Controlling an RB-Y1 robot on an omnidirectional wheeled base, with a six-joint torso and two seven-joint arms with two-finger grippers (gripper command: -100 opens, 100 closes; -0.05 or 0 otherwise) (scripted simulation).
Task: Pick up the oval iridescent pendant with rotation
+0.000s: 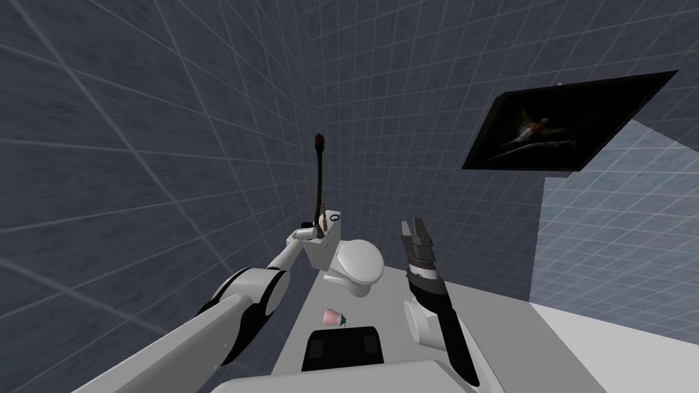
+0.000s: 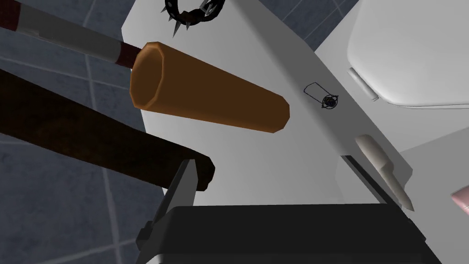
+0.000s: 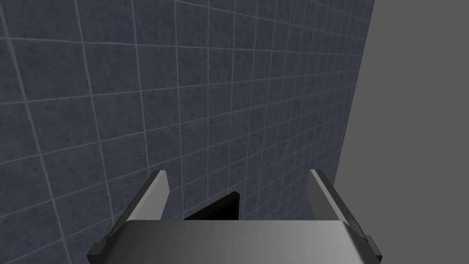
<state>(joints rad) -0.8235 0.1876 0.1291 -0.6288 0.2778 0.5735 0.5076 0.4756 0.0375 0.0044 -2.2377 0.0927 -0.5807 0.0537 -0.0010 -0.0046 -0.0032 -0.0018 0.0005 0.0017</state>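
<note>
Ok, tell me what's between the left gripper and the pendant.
Left wrist view: only bare white tank top between the left gripper and the pendant. The orange cylinder lies just beside that stretch, not across it.

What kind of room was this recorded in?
Most likely a bathroom: a white toilet and its tank stand in a corner of dark grey tiled walls.

Small dark pendant (image 2: 329, 101) on white tank (image 2: 275, 160)
</note>
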